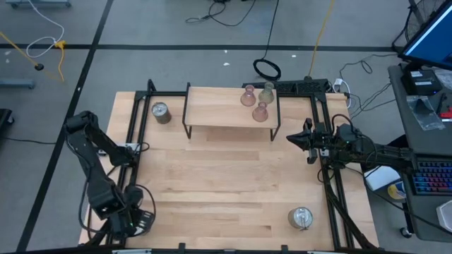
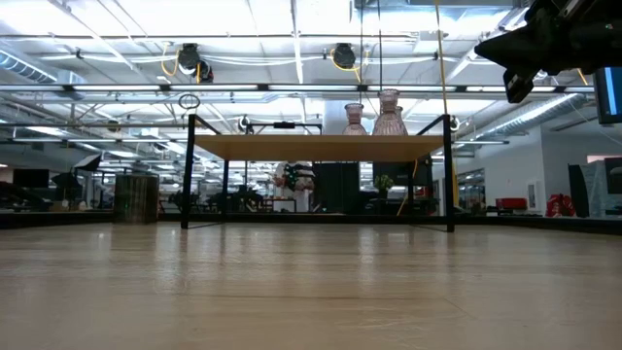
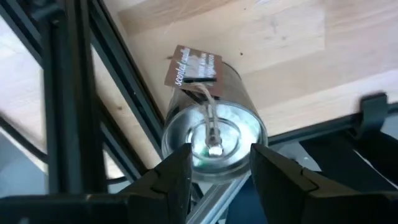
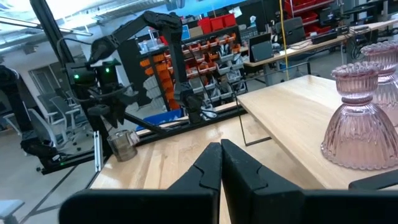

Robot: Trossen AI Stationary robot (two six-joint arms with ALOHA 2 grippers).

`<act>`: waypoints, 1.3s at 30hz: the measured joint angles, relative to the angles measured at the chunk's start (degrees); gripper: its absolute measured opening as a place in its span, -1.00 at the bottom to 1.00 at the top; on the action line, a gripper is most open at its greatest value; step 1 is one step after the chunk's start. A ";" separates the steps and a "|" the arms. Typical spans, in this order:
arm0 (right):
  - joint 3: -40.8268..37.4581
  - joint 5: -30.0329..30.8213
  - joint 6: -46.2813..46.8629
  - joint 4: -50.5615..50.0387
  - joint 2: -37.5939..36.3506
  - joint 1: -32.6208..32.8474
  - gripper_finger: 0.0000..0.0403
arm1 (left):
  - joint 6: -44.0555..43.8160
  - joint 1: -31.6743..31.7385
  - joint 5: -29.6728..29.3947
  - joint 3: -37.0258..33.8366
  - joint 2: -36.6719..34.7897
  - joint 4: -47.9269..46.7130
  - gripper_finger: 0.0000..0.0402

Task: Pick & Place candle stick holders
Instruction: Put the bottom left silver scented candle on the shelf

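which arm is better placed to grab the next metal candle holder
Left. The left gripper has its part-open fingers above a metal holder by the table frame. The right gripper is shut and raised beside the shelf.

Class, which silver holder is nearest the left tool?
The tagged one directly before the left tool, at the near left; one other stands by the shelf, another near right.

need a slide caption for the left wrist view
Left gripper part open above a silver metal candle holder with a brown tag, at the table's frame rail.
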 joint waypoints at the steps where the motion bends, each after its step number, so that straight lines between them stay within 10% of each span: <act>1: 0.00 0.00 0.01 0.00 -0.02 0.00 -1.00 | 0.36 0.00 0.02 0.96 0.00 -1.38 -0.20; 39: 0.00 -0.01 -0.39 1.66 0.00 0.00 -1.00 | -0.10 -1.03 4.07 1.44 8.32 1.13 -0.20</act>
